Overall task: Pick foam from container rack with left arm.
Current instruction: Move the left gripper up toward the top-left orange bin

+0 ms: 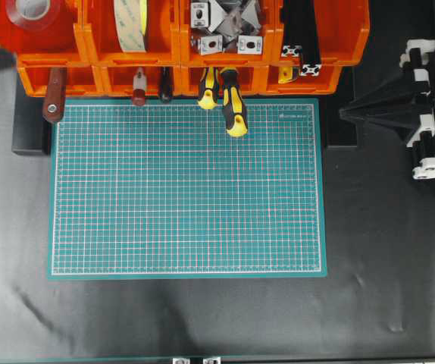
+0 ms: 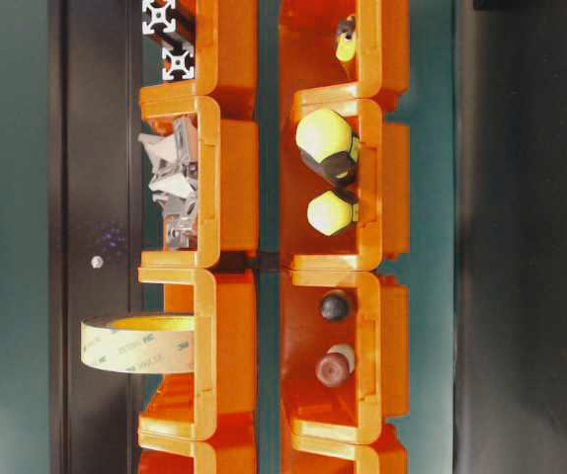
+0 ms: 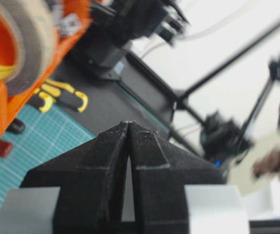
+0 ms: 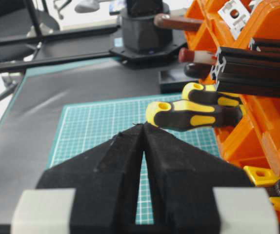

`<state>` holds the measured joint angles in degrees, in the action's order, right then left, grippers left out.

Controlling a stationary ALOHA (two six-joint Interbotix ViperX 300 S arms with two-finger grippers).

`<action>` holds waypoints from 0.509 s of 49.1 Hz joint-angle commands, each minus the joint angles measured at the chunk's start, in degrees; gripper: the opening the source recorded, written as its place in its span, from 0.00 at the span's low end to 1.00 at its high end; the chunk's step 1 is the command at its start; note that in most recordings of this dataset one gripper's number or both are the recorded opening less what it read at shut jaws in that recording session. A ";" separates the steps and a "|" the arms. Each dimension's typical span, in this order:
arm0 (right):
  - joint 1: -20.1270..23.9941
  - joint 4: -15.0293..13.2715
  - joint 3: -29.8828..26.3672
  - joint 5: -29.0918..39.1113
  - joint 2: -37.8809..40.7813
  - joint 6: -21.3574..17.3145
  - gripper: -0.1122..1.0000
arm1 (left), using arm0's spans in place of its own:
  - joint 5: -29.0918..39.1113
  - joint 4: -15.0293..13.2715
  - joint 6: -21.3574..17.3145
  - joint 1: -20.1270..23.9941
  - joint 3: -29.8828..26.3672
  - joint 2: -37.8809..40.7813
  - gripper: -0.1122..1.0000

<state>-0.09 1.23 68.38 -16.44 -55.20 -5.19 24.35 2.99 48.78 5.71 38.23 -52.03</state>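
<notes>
Foam seen standing on edge in an upper-row bin of the container rack, second from the left in the overhead view, just beside the bin with red tape. Left gripper pinched closed with fingertips touching, gripping nothing, close beside the roll in its wrist view. Right gripper likewise clenched empty, parked at the mat's right, yellow-handled screwdrivers ahead.
</notes>
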 commanded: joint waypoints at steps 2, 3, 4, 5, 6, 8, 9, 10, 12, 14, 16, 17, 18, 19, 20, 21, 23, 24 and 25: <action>0.09 0.18 -0.88 -1.23 0.18 0.00 0.10 | 4.75 0.26 8.35 2.72 -7.82 2.72 0.10; 0.18 0.09 -0.88 -1.32 0.18 0.00 0.10 | 5.19 0.26 9.58 3.25 -8.61 3.16 0.10; 0.18 0.09 -0.88 -1.32 0.26 -0.09 0.10 | 5.36 0.26 10.90 3.78 -9.32 3.69 0.10; 0.18 0.18 -0.88 -1.32 0.18 -0.09 0.10 | 5.54 0.26 12.04 4.22 -9.93 4.13 0.10; 0.26 0.09 -0.88 -1.32 0.18 -0.09 0.10 | 5.54 0.26 13.01 4.57 -10.63 4.66 0.10; 0.35 0.09 -0.88 -1.32 0.26 0.00 0.10 | 5.62 0.26 14.33 5.27 -11.87 5.80 0.10; 0.35 0.09 -0.88 -1.41 0.18 0.00 0.10 | 5.54 0.26 14.85 5.54 -12.39 6.42 0.10; 0.35 0.09 -0.88 -1.41 0.18 0.00 0.10 | 5.54 0.26 15.21 5.71 -12.74 7.03 0.10; 0.53 0.09 -0.88 -1.41 0.18 0.00 0.10 | 5.54 0.35 15.47 6.15 -13.45 8.26 0.10; 0.62 0.18 -0.88 -1.41 0.18 0.00 0.10 | 5.54 0.35 15.56 6.59 -13.71 9.23 0.10; 0.70 0.09 -0.88 -1.32 0.26 0.00 0.10 | 5.45 0.35 15.47 6.86 -13.89 10.28 0.10; 0.79 0.09 -0.88 -1.32 0.26 0.00 0.10 | 5.27 0.35 15.38 6.86 -13.97 10.72 0.10; 0.88 0.09 -0.88 -1.41 0.26 0.00 0.10 | 5.19 0.35 15.21 6.86 -13.97 10.99 0.10; 0.97 0.09 -0.88 -1.41 0.26 0.00 0.10 | 5.19 0.35 15.21 6.86 -13.97 11.25 0.10; 0.97 0.09 -0.79 -1.41 0.26 0.00 0.10 | 5.19 0.26 15.21 6.86 -13.97 11.51 0.11; 1.05 0.09 -0.88 -1.41 0.26 0.00 0.10 | 5.19 0.35 15.21 6.86 -13.97 11.78 0.11; 1.23 0.09 -0.88 -1.41 0.26 0.00 0.10 | 5.19 0.35 15.21 6.86 -14.06 12.13 0.11; 1.32 0.18 -0.88 -1.41 0.26 0.00 0.10 | 5.27 0.35 15.21 6.86 -14.06 12.22 0.11; 1.41 0.09 -0.88 -1.41 0.26 0.00 0.10 | 5.27 0.35 15.29 6.86 -14.15 12.30 0.12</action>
<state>0.88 1.23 68.38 -16.88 -55.20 -5.19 30.06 3.08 64.16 12.30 25.93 -39.81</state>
